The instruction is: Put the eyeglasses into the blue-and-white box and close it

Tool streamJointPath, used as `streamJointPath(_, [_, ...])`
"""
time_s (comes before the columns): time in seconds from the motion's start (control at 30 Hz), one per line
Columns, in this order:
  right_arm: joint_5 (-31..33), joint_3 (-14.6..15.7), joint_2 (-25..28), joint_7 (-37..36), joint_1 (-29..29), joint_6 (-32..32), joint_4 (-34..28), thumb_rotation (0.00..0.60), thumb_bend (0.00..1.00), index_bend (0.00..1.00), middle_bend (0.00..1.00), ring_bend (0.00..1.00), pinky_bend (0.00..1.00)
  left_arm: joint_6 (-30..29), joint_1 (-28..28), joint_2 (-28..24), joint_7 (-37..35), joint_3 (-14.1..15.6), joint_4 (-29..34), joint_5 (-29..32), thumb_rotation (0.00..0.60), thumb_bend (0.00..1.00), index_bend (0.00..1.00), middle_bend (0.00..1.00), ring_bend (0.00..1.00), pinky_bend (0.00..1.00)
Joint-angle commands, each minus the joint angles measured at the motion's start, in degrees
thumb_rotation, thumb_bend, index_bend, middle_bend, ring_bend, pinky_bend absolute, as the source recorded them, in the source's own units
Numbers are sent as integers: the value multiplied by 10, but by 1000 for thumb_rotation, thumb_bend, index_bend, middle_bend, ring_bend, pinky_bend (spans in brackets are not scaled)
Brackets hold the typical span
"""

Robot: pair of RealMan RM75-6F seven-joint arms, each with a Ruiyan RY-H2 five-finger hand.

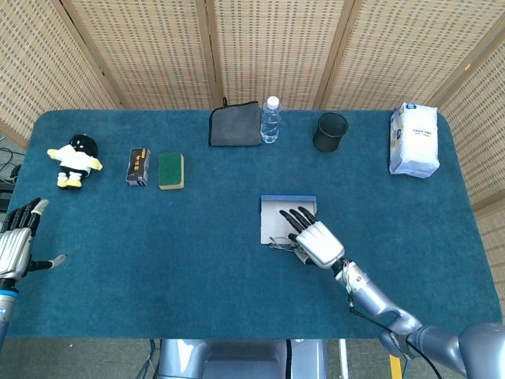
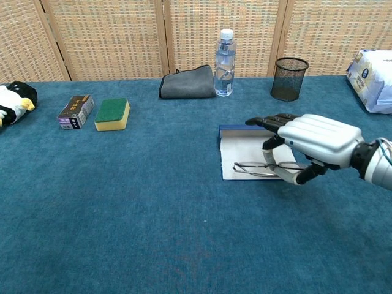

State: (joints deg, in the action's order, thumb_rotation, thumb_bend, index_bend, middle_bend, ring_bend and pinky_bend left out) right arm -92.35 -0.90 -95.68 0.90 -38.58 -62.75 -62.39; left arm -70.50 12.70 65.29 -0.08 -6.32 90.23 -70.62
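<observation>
The blue-and-white box point(image 1: 272, 215) point(image 2: 239, 150) lies open near the table's middle, its white inside showing and a blue wall along its far edge. My right hand point(image 1: 314, 237) point(image 2: 309, 144) holds the eyeglasses point(image 2: 252, 168) point(image 1: 278, 242) between thumb and fingers, lifted just above the box's near edge. The lenses lie on either side of the fingertips. My left hand point(image 1: 17, 241) hovers open at the far left edge of the head view, well away from the box; the chest view does not show it.
Along the back stand a grey cloth point(image 1: 235, 125), a water bottle point(image 1: 271, 120), a black mesh cup point(image 1: 330, 132) and a white bag point(image 1: 413, 140). A plush toy point(image 1: 73, 160), a small dark box point(image 1: 138, 166) and a green-yellow sponge point(image 1: 170, 170) sit at the left.
</observation>
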Motion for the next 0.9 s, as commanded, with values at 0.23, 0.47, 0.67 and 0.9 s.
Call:
streamJointPath(0.23, [25, -41, -56, -7, -54, 56, 99, 600, 548, 593, 0, 0, 62, 0, 0, -1, -3, -1, -1, 1, 600, 0, 0, 0, 0, 0])
streamJointPath(0.47, [24, -43, -93, 2, -77, 67, 166, 600, 549, 593, 0, 0, 62, 2, 1, -2, -4, -2, -1, 4, 600, 0, 0, 0, 0, 0])
streamJointPath(0.67, [29, -48, -113, 3, -91, 72, 207, 600, 547, 593, 0, 0, 62, 2, 0, -3, -7, -2, -1, 3, 600, 0, 0, 0, 0, 0])
streamJointPath(0.9, [36, -50, -127, 0, -100, 82, 240, 600, 550, 593, 0, 0, 62, 3, 0, -3, -7, -2, -2, 4, 600, 0, 0, 0, 0, 0])
